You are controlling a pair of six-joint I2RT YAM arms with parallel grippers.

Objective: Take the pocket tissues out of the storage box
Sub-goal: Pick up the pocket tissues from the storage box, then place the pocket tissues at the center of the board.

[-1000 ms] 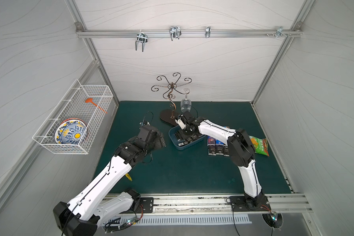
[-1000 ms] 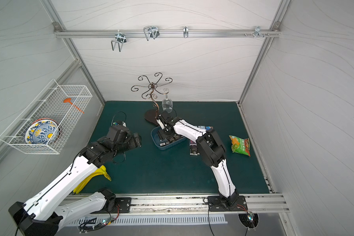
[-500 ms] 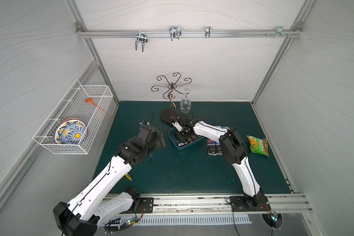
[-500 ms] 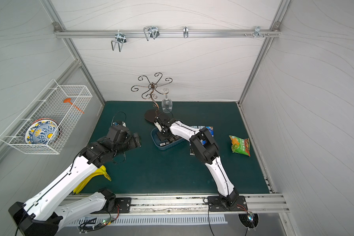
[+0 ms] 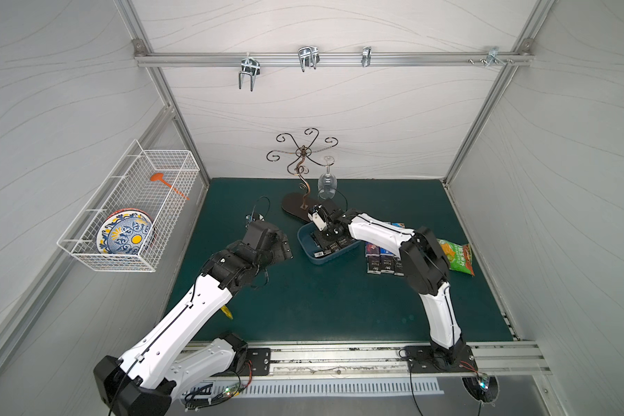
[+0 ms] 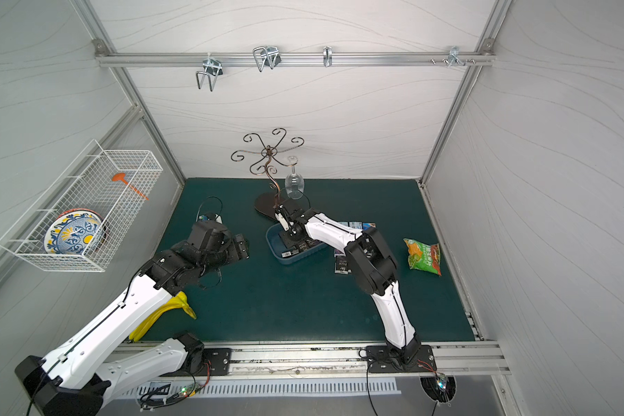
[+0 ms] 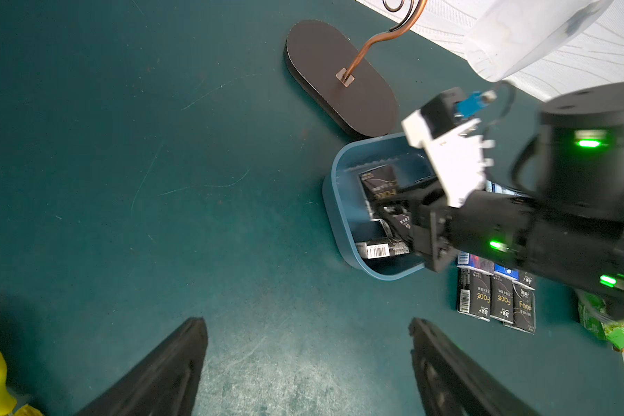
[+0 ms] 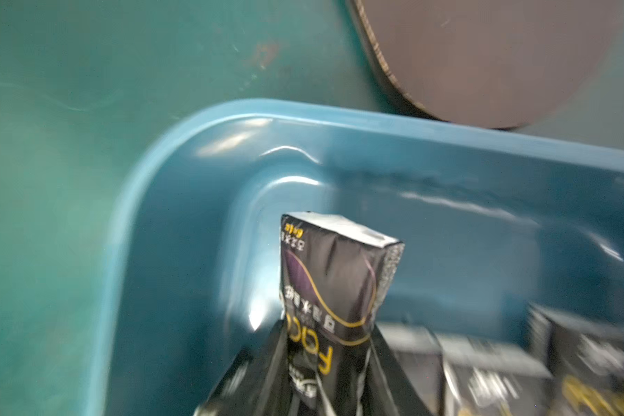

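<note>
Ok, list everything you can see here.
Storage box, plastic: one, blue, on green mat.
Pocket tissue packs: several, black, in box.
More packs: several, black and blue, beside box.
Snack bag: one, green-orange, right of those.
Wire glass stand: one, copper, behind box.
Wine glass: one, clear, hanging from stand.
Wire basket: one, white, left wall.
Patterned plate: one, blue-yellow, in basket.
Utensil: one, orange, in basket.
Bananas: one bunch, yellow, by left arm.
Left hand: open, empty.
Right hand: shut on black pack in box.

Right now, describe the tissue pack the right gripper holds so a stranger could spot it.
Find the blue storage box beside the brown oval stand base on the green mat. Inside it, the right gripper pinches one black tissue pack; the other packs there lie loose.
</note>
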